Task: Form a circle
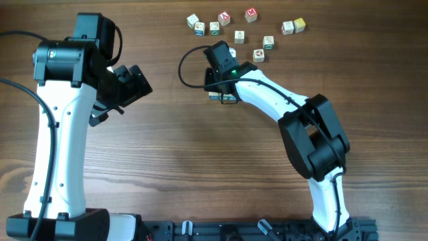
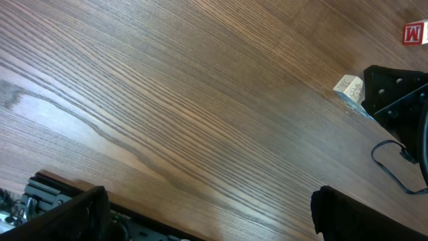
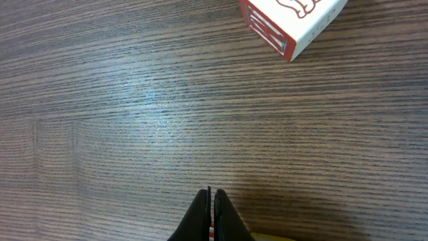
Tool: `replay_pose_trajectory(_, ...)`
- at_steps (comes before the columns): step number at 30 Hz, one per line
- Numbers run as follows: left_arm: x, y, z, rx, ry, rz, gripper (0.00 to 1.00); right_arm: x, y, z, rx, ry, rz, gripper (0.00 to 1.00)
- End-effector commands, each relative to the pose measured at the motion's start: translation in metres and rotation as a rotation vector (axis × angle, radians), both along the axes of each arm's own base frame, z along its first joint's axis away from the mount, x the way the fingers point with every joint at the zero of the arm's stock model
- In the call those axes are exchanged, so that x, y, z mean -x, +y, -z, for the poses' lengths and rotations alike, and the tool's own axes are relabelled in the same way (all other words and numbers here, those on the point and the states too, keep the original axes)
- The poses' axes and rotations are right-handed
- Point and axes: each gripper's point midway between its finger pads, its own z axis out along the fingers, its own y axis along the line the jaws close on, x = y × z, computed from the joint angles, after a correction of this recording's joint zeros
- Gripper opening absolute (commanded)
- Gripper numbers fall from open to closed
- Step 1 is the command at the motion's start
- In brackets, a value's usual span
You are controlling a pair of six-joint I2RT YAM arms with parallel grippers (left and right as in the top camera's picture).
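No circle is formed. The small white picture cubes lie in a loose scatter at the table's far side, among them a red-faced cube [image 1: 225, 19], another red one [image 1: 251, 14] and a yellow-sided one [image 1: 299, 25]. Two more cubes [image 1: 223, 98] lie partly hidden under my right gripper [image 1: 217, 87]. That gripper [image 3: 212, 201] is shut with nothing between its fingers, and its tips are low over bare wood. A red-sided cube [image 3: 287, 27] lies ahead of it. My left gripper [image 1: 120, 99] hangs open and empty over bare wood at the left [image 2: 214, 224].
In the left wrist view the right arm's black wrist [image 2: 400, 100] and its cable stand at the right, beside a white cube [image 2: 349, 88] and a red M cube [image 2: 414, 32]. The black base rail [image 1: 267, 231] runs along the near table edge.
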Motion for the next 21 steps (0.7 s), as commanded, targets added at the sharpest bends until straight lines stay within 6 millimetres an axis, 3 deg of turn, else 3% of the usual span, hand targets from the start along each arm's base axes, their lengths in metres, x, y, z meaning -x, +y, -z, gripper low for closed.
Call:
replay_pose_trajectory(1, 0.001, -0.001, -0.001, 0.006, -0.004, -0.006, 1.0, -0.007, 0.003, -0.019, -0.016, -0.035, -0.011, 0.05)
replay_pose_trajectory(14, 0.001, 0.0, -0.001, 0.006, -0.004, -0.006, 1.0, -0.016, 0.0, -0.027, 0.003, -0.073, 0.005, 0.05)
replay_pose_trajectory(20, 0.001, -0.001, -0.001, 0.006, -0.004, -0.006, 1.0, -0.029, 0.009, -0.046, 0.005, -0.144, -0.057, 0.05)
replay_pose_trajectory(21, 0.001, -0.001, -0.001, 0.006, -0.004, -0.006, 1.0, -0.018, 0.026, -0.065, -0.005, -0.158, -0.156, 0.05)
